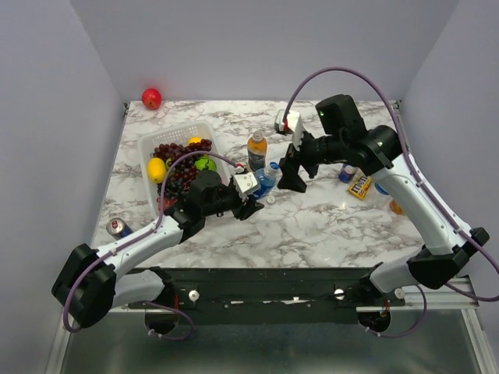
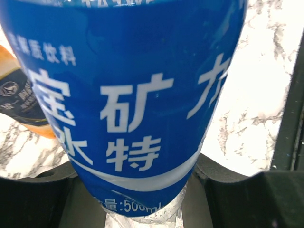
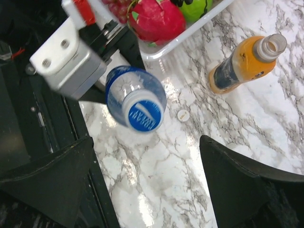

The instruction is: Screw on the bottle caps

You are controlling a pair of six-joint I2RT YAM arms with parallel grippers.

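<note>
My left gripper [image 1: 256, 196] is shut on a clear bottle with a blue label [image 1: 266, 181], held tilted above the table. The label fills the left wrist view [image 2: 133, 95], between my fingers [image 2: 237, 194]. A blue cap [image 3: 142, 115] sits on the bottle's neck. My right gripper [image 1: 292, 176] hovers just above and right of it, open and empty, with its jaws wide apart [image 3: 146, 142]. An orange drink bottle with a dark label [image 3: 242, 64] stands behind, its neck open; it also shows in the top view [image 1: 256, 148]. A small white cap [image 3: 183, 114] lies on the marble beside the held bottle.
A white basket [image 1: 148, 144] of grapes and fruit stands at the left. A drink can [image 1: 118, 227] is at the front left and a red apple [image 1: 151, 98] at the back left. A yellow sweets packet [image 1: 359, 185] and small bottles [image 1: 348, 173] lie under my right arm.
</note>
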